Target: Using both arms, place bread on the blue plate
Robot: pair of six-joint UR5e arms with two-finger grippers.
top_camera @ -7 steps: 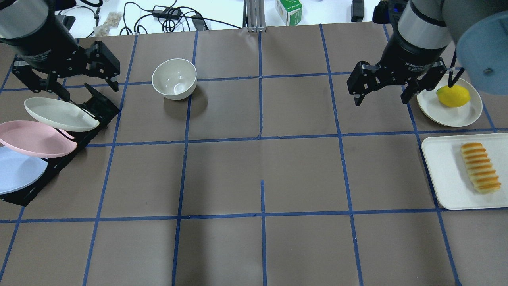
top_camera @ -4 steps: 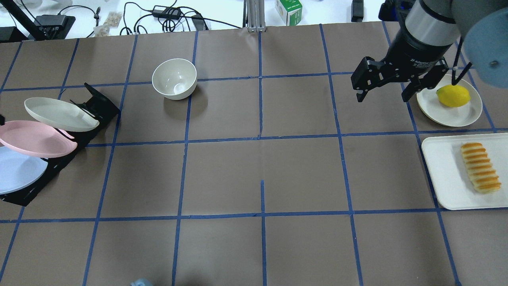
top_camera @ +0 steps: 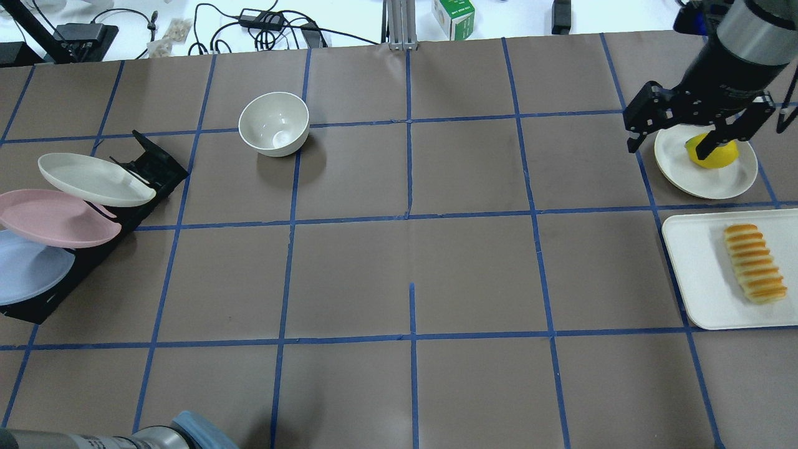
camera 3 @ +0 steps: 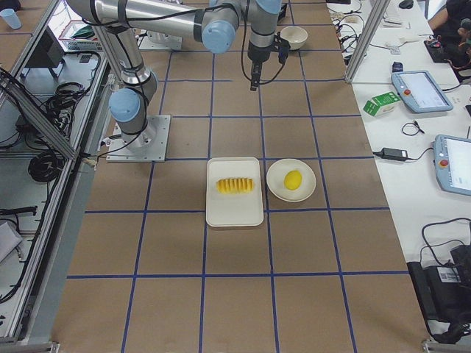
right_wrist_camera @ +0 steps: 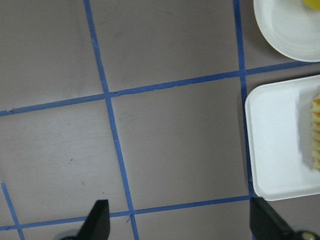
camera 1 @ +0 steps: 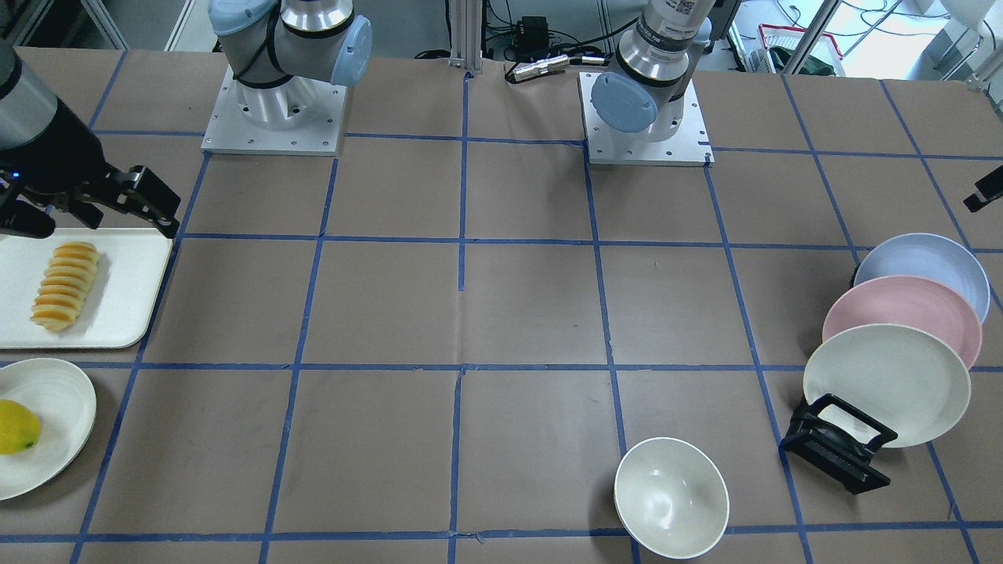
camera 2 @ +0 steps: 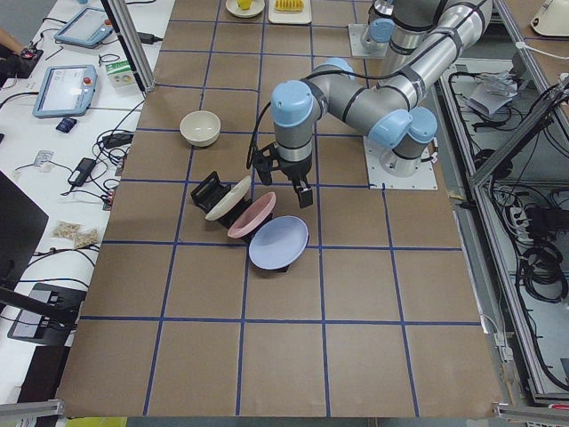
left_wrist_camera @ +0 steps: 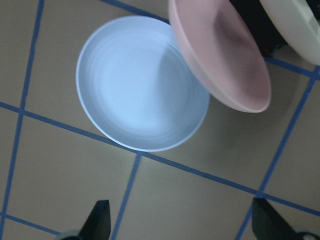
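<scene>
The bread (top_camera: 754,264) is laid on a white tray (top_camera: 692,268), a lemon (top_camera: 723,158) on a cream plate (top_camera: 717,182). The blue plate (top_camera: 25,268) is propped in a black rack (top_camera: 78,271); left gripper (left_wrist_camera: 182,227) and right gripper (top_camera: 668,148) are spread wide.

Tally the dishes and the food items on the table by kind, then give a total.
Bread: 1
Lemon: 1
Plates: 4 (blue plate, pink plate, cream plate, white plate under the lemon)
Bowl: 1
Tray: 1
Total: 8
</scene>
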